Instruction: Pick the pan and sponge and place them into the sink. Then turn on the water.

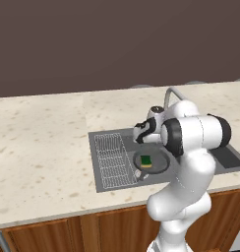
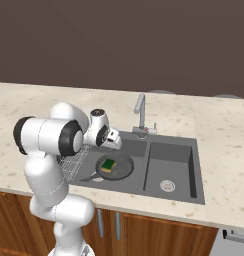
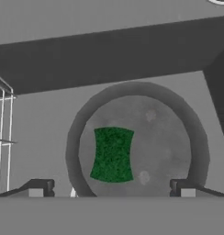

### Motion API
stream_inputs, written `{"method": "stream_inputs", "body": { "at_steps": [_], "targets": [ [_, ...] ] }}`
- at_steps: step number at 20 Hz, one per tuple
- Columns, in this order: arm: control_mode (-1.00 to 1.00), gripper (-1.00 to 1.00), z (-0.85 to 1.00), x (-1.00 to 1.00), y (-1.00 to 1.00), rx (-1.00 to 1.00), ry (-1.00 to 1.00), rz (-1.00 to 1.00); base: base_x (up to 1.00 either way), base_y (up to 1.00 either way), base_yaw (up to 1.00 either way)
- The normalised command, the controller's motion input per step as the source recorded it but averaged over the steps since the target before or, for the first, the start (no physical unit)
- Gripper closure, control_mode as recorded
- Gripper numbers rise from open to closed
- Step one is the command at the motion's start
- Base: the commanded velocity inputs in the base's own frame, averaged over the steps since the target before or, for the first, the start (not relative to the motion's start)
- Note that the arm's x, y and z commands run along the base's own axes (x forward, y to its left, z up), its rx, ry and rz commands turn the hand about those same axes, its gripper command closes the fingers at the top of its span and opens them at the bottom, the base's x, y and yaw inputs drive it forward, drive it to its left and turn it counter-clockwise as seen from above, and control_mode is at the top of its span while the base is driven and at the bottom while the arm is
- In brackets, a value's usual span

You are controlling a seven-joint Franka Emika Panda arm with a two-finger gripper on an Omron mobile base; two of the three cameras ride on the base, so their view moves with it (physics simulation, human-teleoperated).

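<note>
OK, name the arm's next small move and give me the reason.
Probably lift the open hand clear and swing it toward the faucet. The sponge already lies inside the pan, the pan sits in the sink's left basin, the hand holds nothing, and no water runs from the spout yet.

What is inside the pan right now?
The sponge, green side up, lies flat inside the pan, left of its centre in the hand view. The pan sits in the sink; the pan floor under the sponge is covered.
</note>
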Motion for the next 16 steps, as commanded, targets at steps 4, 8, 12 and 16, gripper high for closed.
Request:
{"method": "stream_inputs", "body": {
  "at_steps": [4,8,12,16],
  "targets": [
    [-1.0,-1.0,0.26,-0.29,0.03,0.0,-0.13,0.03,0.0,0.0,0.0],
    [-1.0,-1.0,0.4,-0.23,0.01,0.01,-0.1,0.02,0.0,0.0,0.0],
    [-1.0,-1.0,0.43,-0.19,0.01,0.01,-0.08,0.01,0.0,0.0,0.0],
    [-1.0,-1.0,0.44,-0.2,0.0,0.02,-0.08,0.0,0.0,0.0,0.0]
  ]
}}
